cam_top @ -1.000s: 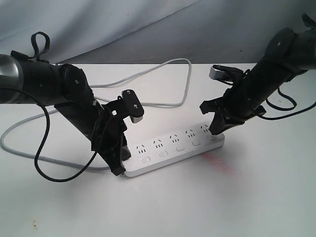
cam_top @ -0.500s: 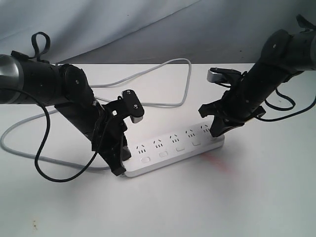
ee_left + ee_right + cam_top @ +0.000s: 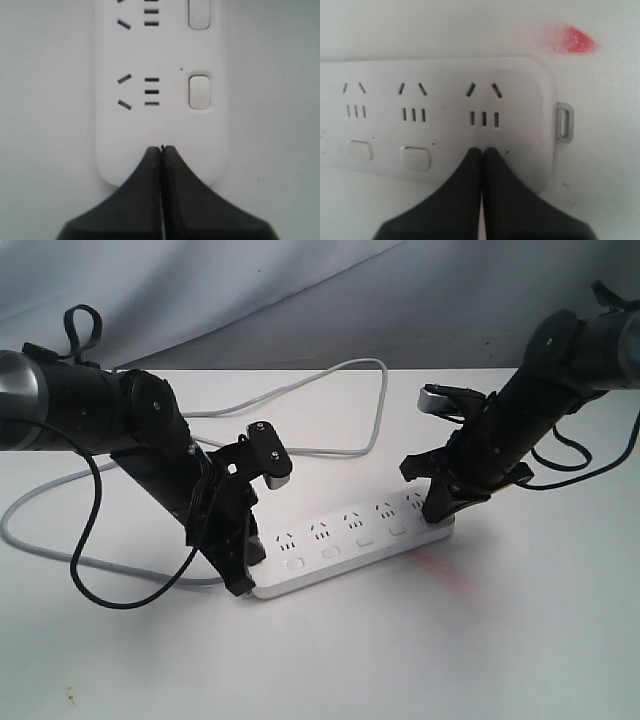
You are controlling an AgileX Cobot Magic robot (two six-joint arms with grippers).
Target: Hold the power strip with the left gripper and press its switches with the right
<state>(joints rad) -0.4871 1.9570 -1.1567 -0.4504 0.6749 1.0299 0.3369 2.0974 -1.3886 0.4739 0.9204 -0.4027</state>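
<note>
Long white plastic power strip [image 3: 350, 538] lies flat on the white table [image 3: 470, 640], mid-scene, running slantwise with its right end further back. Row of small white rounded switches [image 3: 330, 553] sits along its near edge.

Left gripper, a black two-fingered claw [image 3: 238, 585], has its fingers pressed together. Its tips sit on the strip's left rounded end, just short of the first outlet, and the first switch [image 3: 199, 92] is uncovered.

Right gripper, a black claw [image 3: 435, 512], also has its fingers closed tip to tip. It is planted just below the end outlet, where the last switch would be. That switch is hidden under the tips, so contact is probable, can't confirm. The next switch [image 3: 416, 158] is uncovered.

A small hanging tab [image 3: 563, 122] pokes off the right end. A red smear [image 3: 430, 565] marks the table beside that end.

The thin grey cord [image 3: 372, 410] loops behind the strip. The left arm's black cable [image 3: 95, 575] droops onto the table left of it. The table in front of the near edge is open.
</note>
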